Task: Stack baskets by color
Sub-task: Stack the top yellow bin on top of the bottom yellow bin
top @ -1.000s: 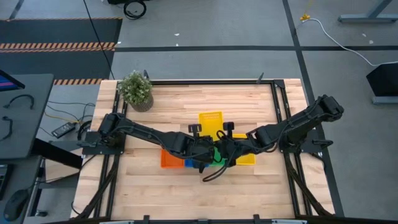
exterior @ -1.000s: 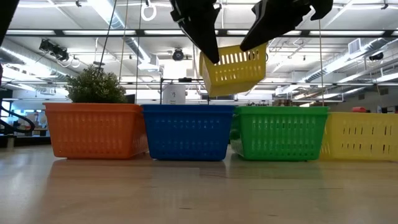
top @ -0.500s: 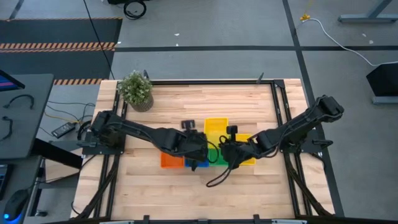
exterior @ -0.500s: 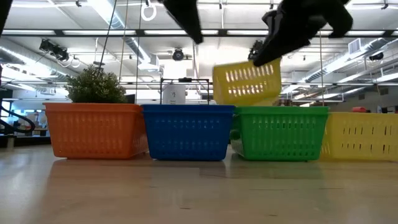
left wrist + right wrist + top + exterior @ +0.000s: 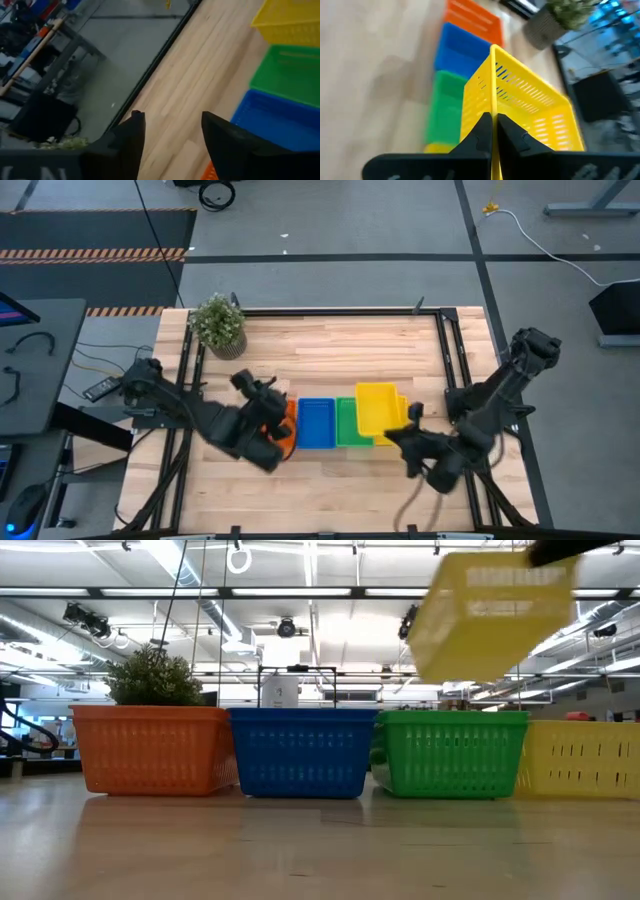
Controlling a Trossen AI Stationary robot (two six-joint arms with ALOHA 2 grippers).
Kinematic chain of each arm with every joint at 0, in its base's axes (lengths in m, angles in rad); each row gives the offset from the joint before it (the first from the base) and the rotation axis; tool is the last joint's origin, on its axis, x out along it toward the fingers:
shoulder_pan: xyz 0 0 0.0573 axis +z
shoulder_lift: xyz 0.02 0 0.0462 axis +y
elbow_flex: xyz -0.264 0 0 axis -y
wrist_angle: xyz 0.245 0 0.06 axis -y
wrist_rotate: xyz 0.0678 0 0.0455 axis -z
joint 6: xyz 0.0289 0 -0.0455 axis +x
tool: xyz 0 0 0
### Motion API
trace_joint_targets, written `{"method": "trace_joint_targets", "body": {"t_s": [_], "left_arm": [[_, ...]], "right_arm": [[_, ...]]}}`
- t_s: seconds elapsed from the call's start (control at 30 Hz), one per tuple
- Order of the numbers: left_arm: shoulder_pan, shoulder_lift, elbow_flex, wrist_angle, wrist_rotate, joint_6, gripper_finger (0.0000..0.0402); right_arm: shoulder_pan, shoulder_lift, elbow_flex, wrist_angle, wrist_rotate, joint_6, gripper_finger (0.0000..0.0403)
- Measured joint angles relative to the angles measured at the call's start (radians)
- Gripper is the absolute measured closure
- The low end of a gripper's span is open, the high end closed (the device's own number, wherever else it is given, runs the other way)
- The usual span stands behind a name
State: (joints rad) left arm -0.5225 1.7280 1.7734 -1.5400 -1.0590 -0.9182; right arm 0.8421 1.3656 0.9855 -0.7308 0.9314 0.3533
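A readable "1" shows on the white object in the background of the low view, and an "N" on the left gripper in the left wrist view

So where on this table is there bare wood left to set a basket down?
Bare wood lies behind the basket row, between it, the potted plant and the far table edge, and in front, between the two arms. Mid-table is crowded: orange basket, blue basket, green basket and yellow basket side by side, with the right gripper carrying another yellow basket above.
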Motion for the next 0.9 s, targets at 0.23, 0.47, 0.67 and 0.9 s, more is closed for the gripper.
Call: {"method": "trace_joint_targets", "body": {"t_s": [0.23, 0.47, 0.67, 0.9], "left_arm": [[-0.105, 0.006, -0.114, 0.017, -0.043, -0.199, 0.0224], [-0.143, 0.006, -0.267, 0.032, -0.07, -0.412, 0.0236], [-0.151, 0.006, -0.338, 0.048, -0.071, -0.524, 0.0237], [-0.161, 0.007, -0.349, 0.086, -0.067, -0.536, 0.0237]], "right_arm": [[0.204, 0.017, 0.001, -0.133, -0.053, 0.3, 0.0393], [0.26, 0.061, -0.058, -0.185, 0.032, 0.444, 0.0393], [0.257, 0.061, -0.148, -0.171, 0.073, 0.511, 0.0393], [0.233, 0.061, -0.222, -0.097, 0.074, 0.487, 0.0393]]}}
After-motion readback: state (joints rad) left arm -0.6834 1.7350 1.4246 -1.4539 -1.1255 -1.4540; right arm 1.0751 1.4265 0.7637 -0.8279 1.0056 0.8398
